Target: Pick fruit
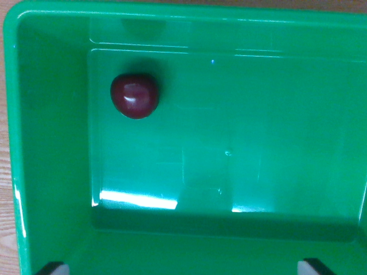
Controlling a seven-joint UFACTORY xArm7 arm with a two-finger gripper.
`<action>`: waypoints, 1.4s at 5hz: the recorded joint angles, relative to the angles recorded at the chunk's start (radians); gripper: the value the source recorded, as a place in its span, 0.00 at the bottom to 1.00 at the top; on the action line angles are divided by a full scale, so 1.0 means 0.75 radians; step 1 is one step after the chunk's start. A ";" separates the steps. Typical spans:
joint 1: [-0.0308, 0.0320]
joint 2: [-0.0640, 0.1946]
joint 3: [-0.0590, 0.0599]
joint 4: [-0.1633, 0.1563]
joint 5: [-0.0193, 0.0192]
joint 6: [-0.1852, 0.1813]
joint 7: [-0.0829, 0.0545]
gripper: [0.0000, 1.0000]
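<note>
A small dark red fruit (135,95), round and glossy, lies on the floor of a green plastic bin (51,143), toward the wrist view's upper left. Only the two dark fingertips (53,268) of my gripper (183,268) show, at the bottom corners of the picture. They stand wide apart with nothing between them, so the gripper is open. The fruit lies well above and left of the gap between the fingers, untouched.
The bin's walls rise on the left, top and bottom of the view. A strip of wooden table (6,189) shows along the left edge. The bin floor (241,149) right of the fruit is bare and shiny.
</note>
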 joint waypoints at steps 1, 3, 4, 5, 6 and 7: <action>0.0013 0.007 0.001 -0.012 -0.0001 -0.025 -0.007 0.00; 0.0030 0.015 0.003 -0.028 -0.0001 -0.055 -0.015 0.00; 0.0030 0.015 0.003 -0.028 -0.0001 -0.055 -0.015 0.00; 0.0050 0.025 0.005 -0.046 -0.0002 -0.092 -0.025 0.00; 0.0050 0.025 0.005 -0.046 -0.0002 -0.092 -0.025 0.00; 0.0071 0.036 0.006 -0.066 -0.0003 -0.131 -0.035 0.00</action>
